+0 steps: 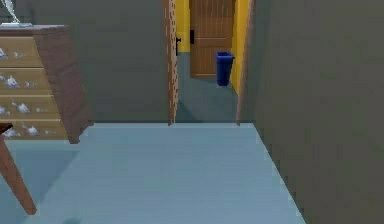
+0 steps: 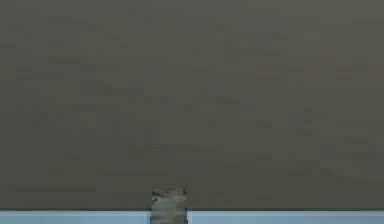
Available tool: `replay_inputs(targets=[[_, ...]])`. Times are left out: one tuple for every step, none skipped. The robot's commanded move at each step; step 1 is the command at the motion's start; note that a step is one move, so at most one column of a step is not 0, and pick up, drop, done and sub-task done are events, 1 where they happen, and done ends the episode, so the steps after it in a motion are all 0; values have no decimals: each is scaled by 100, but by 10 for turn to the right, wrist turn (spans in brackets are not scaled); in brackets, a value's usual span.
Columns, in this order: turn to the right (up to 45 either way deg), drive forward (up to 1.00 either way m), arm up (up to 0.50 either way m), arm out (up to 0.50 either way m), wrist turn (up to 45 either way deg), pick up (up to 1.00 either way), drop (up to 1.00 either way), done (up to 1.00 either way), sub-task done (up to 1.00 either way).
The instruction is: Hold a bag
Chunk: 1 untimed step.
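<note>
Through an open doorway point(image 1: 205, 60) in the middle of the forward view stands a small blue container point(image 1: 224, 67). It tapers toward its base and rests on the floor before a brown wooden door point(image 1: 212, 35). Its shape reads as a bin or an upright bag; I cannot tell which.
A wooden dresser point(image 1: 40, 85) with pale knobs stands at the forward view's left, with a wooden leg point(image 1: 15, 180) lower down. Grey-blue floor point(image 1: 180, 175) runs to the doorway. A dark wall point(image 1: 320, 110) bounds the right. In the arm side view a grey wall point(image 2: 190, 90) stands close, with a mottled grey-brown block at its foot.
</note>
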Motion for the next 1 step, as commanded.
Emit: replay_inputs(targets=[[0, 0, 0, 26, 0, 0, 0, 0, 0]])
